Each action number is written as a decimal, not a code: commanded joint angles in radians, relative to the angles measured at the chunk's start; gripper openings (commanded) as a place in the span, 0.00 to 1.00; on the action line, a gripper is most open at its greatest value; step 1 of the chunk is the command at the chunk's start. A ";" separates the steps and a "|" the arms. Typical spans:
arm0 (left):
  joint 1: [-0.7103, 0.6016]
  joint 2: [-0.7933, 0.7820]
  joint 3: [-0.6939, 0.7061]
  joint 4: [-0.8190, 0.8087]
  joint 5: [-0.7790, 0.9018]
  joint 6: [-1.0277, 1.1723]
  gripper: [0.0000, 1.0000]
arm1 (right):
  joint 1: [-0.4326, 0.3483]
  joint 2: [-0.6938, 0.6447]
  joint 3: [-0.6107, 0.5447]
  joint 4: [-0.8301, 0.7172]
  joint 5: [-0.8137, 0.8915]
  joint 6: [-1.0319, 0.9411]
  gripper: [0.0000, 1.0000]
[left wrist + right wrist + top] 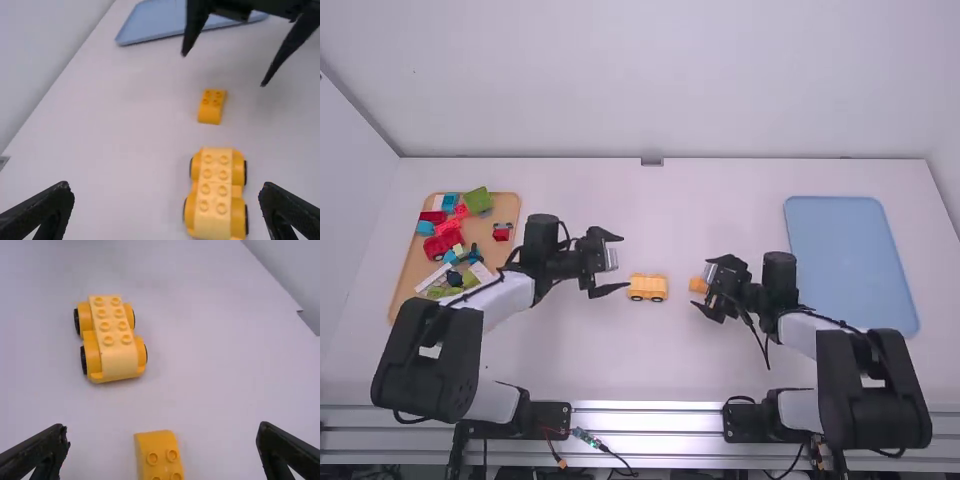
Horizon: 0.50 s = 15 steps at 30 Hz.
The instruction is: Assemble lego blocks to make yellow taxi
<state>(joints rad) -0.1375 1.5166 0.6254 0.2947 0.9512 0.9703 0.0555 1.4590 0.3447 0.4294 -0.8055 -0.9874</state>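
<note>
the little block needed a gentle grab

the yellow car sat on its wheels near the middle of the white table, with rows of bumps on top. the small yellow block lay just right of it, bumps up, its smooth, sloped end pointing at the car. they did not touch.

the right gripper was low over the block, its two fingers spread wide and pinching nothing. the left gripper was left of the car, also spread wide and empty. far over on the left was the wooden tray with lots of other blocks, and on the right was the blue tray.

the job just then looked like picking up the small block, to go on top of the car. the best way was to put one finger on each long side, go down straight, then squeeze softly and evenly. a crooked squeeze could have spun the block, and a bump could have made the car roll. the bumps on top were best left free. next, the block had to come over flat, match the bumps below, and get pushed straight down. the left gripper could have held the car so it would not roll away.
</note>
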 commanded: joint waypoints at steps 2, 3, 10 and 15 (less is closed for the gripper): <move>-0.026 0.014 -0.065 0.090 0.036 -0.022 0.99 | -0.043 0.090 0.019 0.008 -0.137 -0.054 0.99; -0.026 0.028 -0.069 0.110 0.039 -0.043 0.99 | -0.053 0.122 0.034 0.008 -0.156 -0.069 0.99; -0.026 0.191 -0.014 0.137 0.224 -0.001 0.99 | -0.089 0.293 0.128 -0.015 -0.204 -0.103 1.00; -0.026 0.357 0.077 0.118 0.266 0.002 0.99 | -0.109 0.378 0.212 -0.133 -0.235 -0.204 0.96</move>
<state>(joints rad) -0.1638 1.8256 0.6662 0.4175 1.1412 0.9592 -0.0475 1.8050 0.5213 0.3122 -0.9981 -1.1358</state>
